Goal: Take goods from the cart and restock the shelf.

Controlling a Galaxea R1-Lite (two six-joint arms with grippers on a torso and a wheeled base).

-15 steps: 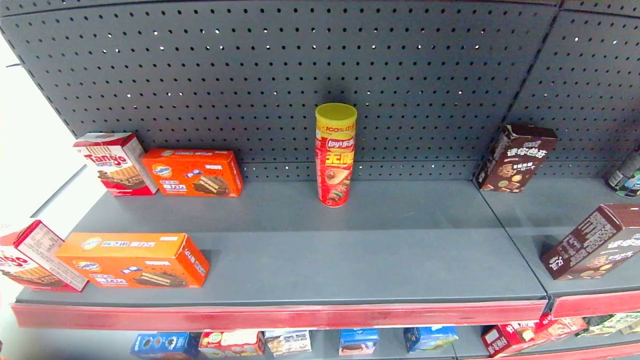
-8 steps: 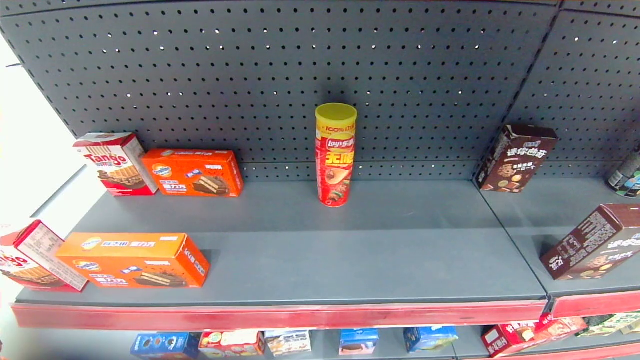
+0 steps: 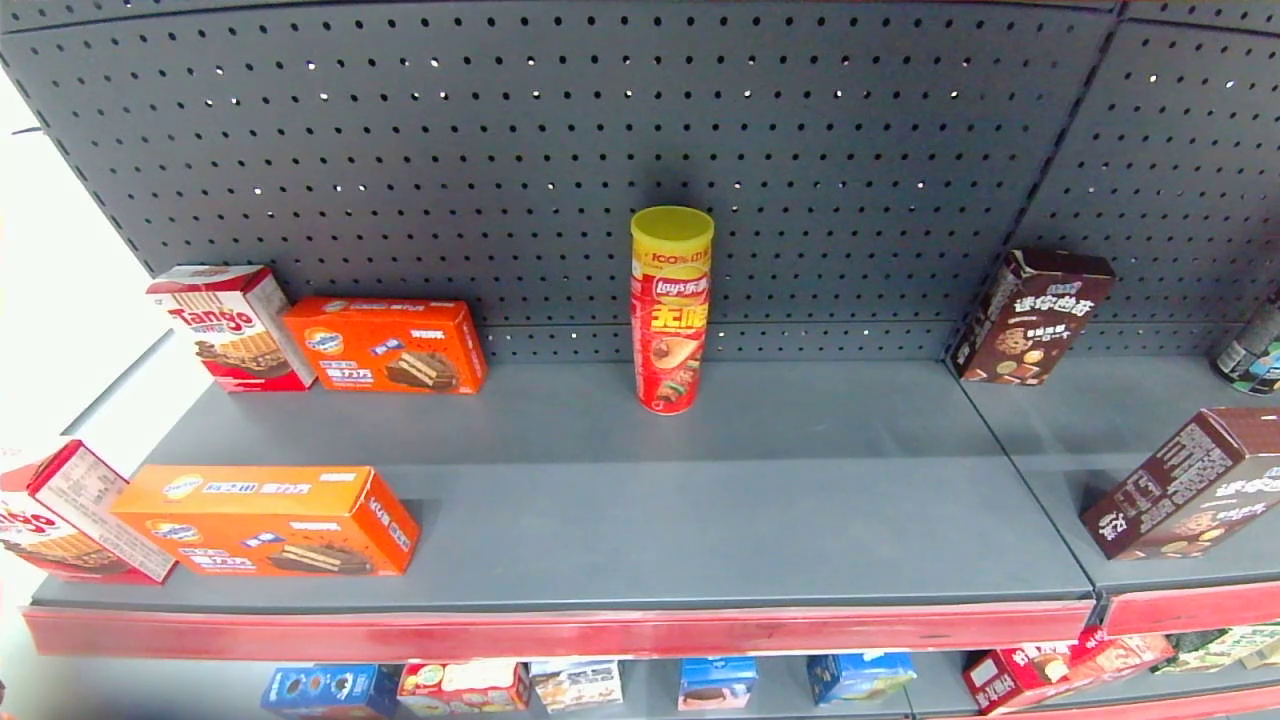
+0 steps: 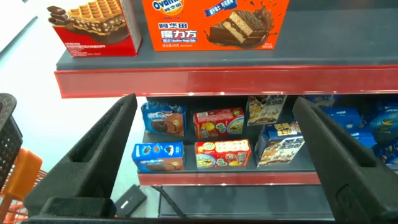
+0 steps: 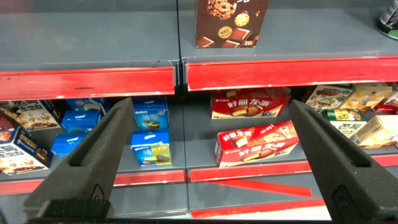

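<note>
Head view, from the left: the shelf holds a front wafer box at its near corner, touching a flat front orange box. Behind them, against the pegboard, a back wafer box stands just beside a back orange box. In the middle an upright chips can with a yellow lid stands alone near the back, with bare shelf on both sides and in front. In the next bay to the right, a back brown box leans against the pegboard, and a front brown box stands upright near the edge.

In the left wrist view the left end effector is spread wide with nothing between its fingers. It points at the shelf's red front strip and the small boxes on the tier below. A black mesh basket with an orange part shows at the picture's edge. I take it for the cart; its goods are hidden.

In the right wrist view the right end effector is equally wide apart and empty, facing the lower tiers.

With both empty, the step in hand looks like fetching. The next move likely calls for turning to the cart, gripping one item squarely, and setting it in the bare middle, clear of the can, which looks easy to tip.
</note>
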